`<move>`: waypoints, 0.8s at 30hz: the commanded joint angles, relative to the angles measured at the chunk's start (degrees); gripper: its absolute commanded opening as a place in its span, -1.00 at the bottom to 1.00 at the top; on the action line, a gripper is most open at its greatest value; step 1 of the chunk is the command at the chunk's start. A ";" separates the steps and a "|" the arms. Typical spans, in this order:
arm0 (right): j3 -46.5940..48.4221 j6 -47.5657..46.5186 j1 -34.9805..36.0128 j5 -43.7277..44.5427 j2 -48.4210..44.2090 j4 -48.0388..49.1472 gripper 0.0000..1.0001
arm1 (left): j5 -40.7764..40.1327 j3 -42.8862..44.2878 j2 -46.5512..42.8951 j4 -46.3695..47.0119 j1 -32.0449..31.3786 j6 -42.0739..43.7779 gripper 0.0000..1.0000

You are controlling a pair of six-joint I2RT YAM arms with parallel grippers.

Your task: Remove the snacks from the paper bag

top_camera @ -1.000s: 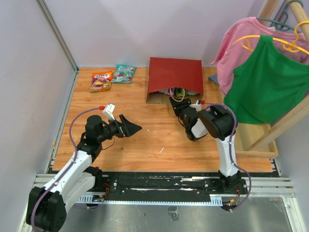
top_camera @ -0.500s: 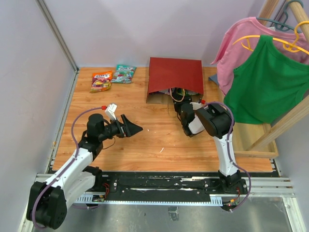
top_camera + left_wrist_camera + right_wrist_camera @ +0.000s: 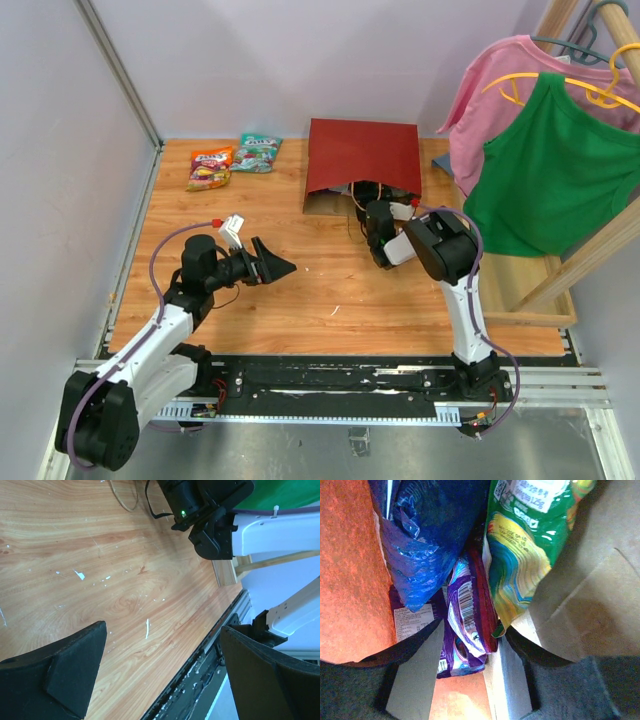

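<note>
The dark red paper bag (image 3: 362, 155) lies on its side at the back of the table, mouth toward me. My right gripper (image 3: 372, 208) reaches into the mouth. In the right wrist view the gripper (image 3: 467, 680) is open, its fingers (image 3: 415, 680) on either side of a purple packet (image 3: 465, 615). A blue Doritos bag (image 3: 427, 535) and a green packet (image 3: 520, 550) lie deeper in, against the kraft wall (image 3: 585, 595). An orange packet (image 3: 210, 166) and a teal packet (image 3: 258, 152) lie on the table at the back left. My left gripper (image 3: 285, 266) is open and empty above mid-table.
A pink shirt (image 3: 500, 80) and a green shirt (image 3: 555, 170) hang on a wooden rack (image 3: 540, 290) at the right. A bag handle loop (image 3: 365, 198) lies by the mouth. The left wrist view shows bare wood (image 3: 100, 580) and the right arm (image 3: 210, 510).
My right gripper has moved forward, from just outside the bag's mouth to inside it. The left arm has barely moved.
</note>
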 commanded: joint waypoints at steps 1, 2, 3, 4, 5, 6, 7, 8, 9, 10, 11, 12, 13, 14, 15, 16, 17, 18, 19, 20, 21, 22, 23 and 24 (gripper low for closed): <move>3.84 -0.81 0.74 0.53 1.88 -2.71 -0.06 | 1.25 1.05 0.41 1.52 0.39 0.11 0.99; 4.26 -0.73 0.80 0.52 2.14 -2.84 -0.16 | 1.22 1.09 0.45 1.48 0.39 0.09 0.99; 4.31 -0.57 0.79 0.52 2.22 -2.67 -0.28 | 1.25 1.03 0.49 1.43 0.39 0.09 0.99; 4.29 -0.54 0.84 0.54 2.25 -2.31 -0.46 | 1.26 1.04 0.50 1.39 0.39 0.13 0.99; 3.98 -0.53 0.90 0.58 2.03 -1.80 -0.71 | 1.30 1.10 0.50 1.30 0.39 0.17 0.99; 3.52 -0.65 0.95 0.59 1.78 -1.36 -0.89 | 1.27 1.11 0.42 1.25 0.39 0.17 0.99; 2.87 -0.86 1.13 0.60 1.26 -1.02 -0.97 | 1.25 1.11 0.34 1.21 0.39 0.18 0.99; 2.14 -1.45 1.25 0.55 0.60 -0.51 -0.98 | 1.18 1.13 0.27 1.08 0.39 0.22 0.99; 1.17 -1.88 1.36 0.58 -0.12 0.03 -0.98 | 1.03 1.16 0.24 0.96 0.39 0.26 0.99; 0.01 -2.46 1.56 0.58 -0.88 0.94 -0.98 | 1.01 1.21 0.19 0.84 0.39 0.33 0.99; -1.34 -2.87 1.81 0.55 -1.70 2.38 -0.98 | 0.95 1.26 0.11 0.65 0.39 0.44 0.99; -2.92 -2.98 2.05 0.55 -2.60 3.54 -0.98 | 0.76 1.28 -0.04 0.47 0.39 0.49 0.99; -4.56 -3.07 2.48 0.53 -3.60 5.01 -0.98 | 0.54 1.28 -0.21 0.24 0.39 0.57 0.99; -6.52 -3.15 2.84 0.58 -4.48 6.95 -0.98 | 0.39 1.35 -0.47 -0.07 0.39 0.65 0.99; -8.51 -3.24 3.27 0.53 -5.45 9.19 -0.98 | 0.24 1.37 -0.73 -0.37 0.39 0.74 0.99; -10.47 -3.25 3.67 0.52 -6.29 12.54 -0.98 | 0.02 1.38 -1.04 -0.75 0.41 0.85 0.99; -12.41 -3.32 4.08 0.56 -7.04 15.12 -0.98 | -0.16 1.34 -1.46 -0.99 0.40 0.90 0.99; -13.88 -3.46 4.48 0.58 -7.82 17.49 -0.98 | -0.38 1.29 -1.87 -1.25 0.40 0.96 0.99; -15.51 -3.43 4.86 -1.15 -8.58 19.76 -0.98 | -0.48 1.21 -2.21 -1.61 0.39 0.97 0.99; -16.98 -3.25 5.29 -2.13 -9.51 21.38 -0.98 | -0.64 1.20 -2.62 -1.93 0.39 1.05 0.99; -18.39 -3.04 5.70 -3.03 -10.88 21.71 -0.98 | -0.79 1.38 -3.04 -2.62 0.39 1.24 0.99; -19.83 -3.37 6.14 -3.79 -12.66 21.96 -0.98 | -1.08 1.83 -3.50 -3.73 0.39 1.54 0.99; -21.37 -4.49 6.82 -4.26 -14.74 22.14 -0.98 | -1.65 2.57 -3.97 -5.41 0.39 2.14 0.99; -23.20 -6.03 7.57 -4.50 -17.62 22.20 -0.98 | -2.46 3.64 -4.91 -7.59 0.39 2.79 0.99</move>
